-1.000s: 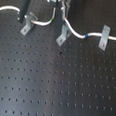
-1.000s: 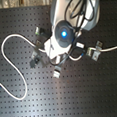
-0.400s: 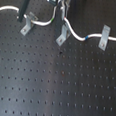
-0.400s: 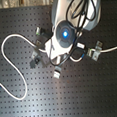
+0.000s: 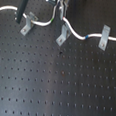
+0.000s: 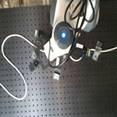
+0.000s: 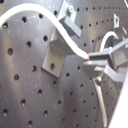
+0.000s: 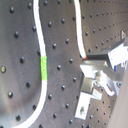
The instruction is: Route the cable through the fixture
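Observation:
The white cable (image 5: 74, 32) runs from the first exterior view's left past the wide left bracket, up to my gripper (image 5: 60, 7), then down across the top of the short slanted fixture (image 5: 62, 35) and on to the right. Its blue band (image 5: 86, 35) lies between the fixture and the right bracket. In the first wrist view the cable (image 7: 60, 33) lies over the fixture (image 7: 61, 46) and ends in my gripper (image 7: 98, 65), which is shut on it. The second wrist view shows a green band (image 8: 43, 68) and gripper (image 8: 95, 67). In the second exterior view my arm hides the gripper.
A wider bracket (image 5: 28, 24) stands at the first exterior view's left, a tall narrow one (image 5: 103, 38) at its right. A black pole (image 5: 22, 9) leans at the back left. Slack cable loops on the black pegboard (image 6: 12, 63).

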